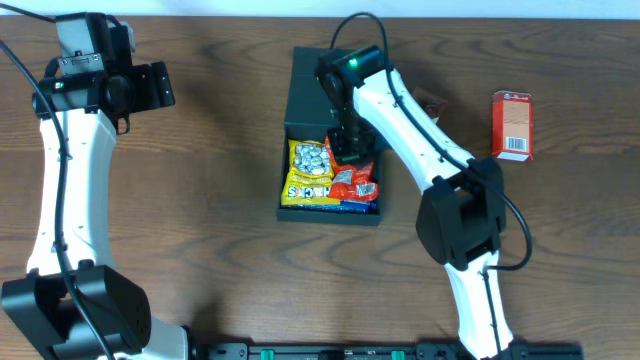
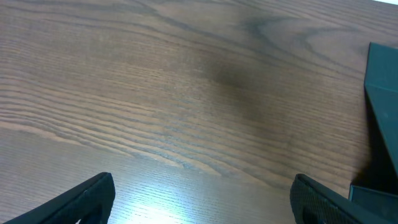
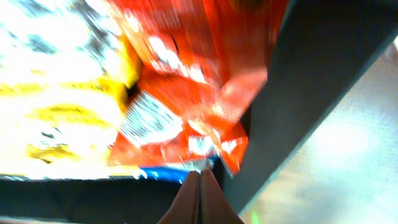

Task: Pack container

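A brown wooden worktop (image 1: 220,230), seen from above. The black container (image 1: 303,100) lies open near its centre, towards the far edge. Inside, at the near end, a yellow packet (image 1: 308,170) sits just left of a red packet (image 1: 360,182). A red carton (image 1: 512,125) sits well apart to the right. The right gripper (image 1: 350,150) is above the container, clear of the red packet, fingers pressed together. The left gripper (image 2: 202,199) hovers over bare wood at the far left, fingers wide apart.
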Controlling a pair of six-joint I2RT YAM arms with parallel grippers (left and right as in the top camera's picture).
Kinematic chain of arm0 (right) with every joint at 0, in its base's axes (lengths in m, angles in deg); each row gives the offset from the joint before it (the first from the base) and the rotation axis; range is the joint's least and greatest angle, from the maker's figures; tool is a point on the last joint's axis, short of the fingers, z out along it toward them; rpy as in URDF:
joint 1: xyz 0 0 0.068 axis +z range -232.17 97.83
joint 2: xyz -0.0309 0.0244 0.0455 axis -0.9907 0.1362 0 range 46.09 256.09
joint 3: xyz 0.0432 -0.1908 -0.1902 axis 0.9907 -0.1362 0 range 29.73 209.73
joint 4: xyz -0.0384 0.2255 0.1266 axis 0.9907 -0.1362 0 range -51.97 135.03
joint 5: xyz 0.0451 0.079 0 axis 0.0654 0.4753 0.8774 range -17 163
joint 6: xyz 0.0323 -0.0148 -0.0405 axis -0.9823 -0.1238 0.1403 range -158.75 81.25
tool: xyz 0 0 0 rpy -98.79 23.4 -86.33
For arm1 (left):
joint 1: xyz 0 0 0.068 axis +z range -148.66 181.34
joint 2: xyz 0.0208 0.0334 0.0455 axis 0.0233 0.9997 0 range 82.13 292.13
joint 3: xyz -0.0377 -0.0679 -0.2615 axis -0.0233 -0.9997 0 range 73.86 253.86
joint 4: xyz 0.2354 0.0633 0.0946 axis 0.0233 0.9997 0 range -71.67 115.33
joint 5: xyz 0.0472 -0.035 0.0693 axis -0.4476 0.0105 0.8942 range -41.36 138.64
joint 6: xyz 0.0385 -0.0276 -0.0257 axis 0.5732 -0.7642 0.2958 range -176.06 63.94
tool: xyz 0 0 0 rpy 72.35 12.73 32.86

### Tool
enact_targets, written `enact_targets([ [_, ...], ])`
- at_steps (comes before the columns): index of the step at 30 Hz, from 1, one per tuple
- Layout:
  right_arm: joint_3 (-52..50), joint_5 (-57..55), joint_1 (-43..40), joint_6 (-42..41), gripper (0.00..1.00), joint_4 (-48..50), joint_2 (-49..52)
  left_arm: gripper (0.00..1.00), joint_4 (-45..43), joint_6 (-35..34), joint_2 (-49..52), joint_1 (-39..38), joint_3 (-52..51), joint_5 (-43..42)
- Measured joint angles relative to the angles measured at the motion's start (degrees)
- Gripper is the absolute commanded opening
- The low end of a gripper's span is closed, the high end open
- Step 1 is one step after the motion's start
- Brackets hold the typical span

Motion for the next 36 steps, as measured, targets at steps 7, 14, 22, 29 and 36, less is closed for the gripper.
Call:
enact_targets([
  [7, -5.5, 0.0, 0.0, 0.9, 0.02, 9.6, 0.0, 0.91, 0.0, 0.0, 0.0, 0.0, 0.0, 0.0],
  [14, -14.1, 0.3, 0.0, 0.9, 0.02, 18.2, 0.0, 0.91, -0.4, 0.0, 0.0, 0.0, 0.0, 0.0],
  [22, -15.0, 0.7, 0.0, 1.1, 0.02, 20.8, -0.3, 0.91, -0.9, 0.0, 0.0, 0.0, 0.0, 0.0],
  [29, -2.8, 0.2, -0.7, 3.4, 0.02, 11.1, 0.3, 0.91, -1.1, 0.0, 0.0, 0.0, 0.0, -0.2],
  [36, 2.5, -0.4, -2.4, 5.8, 0.01, 7.1, 0.2, 0.91, -1.1, 0.0, 0.0, 0.0, 0.0, -0.2],
])
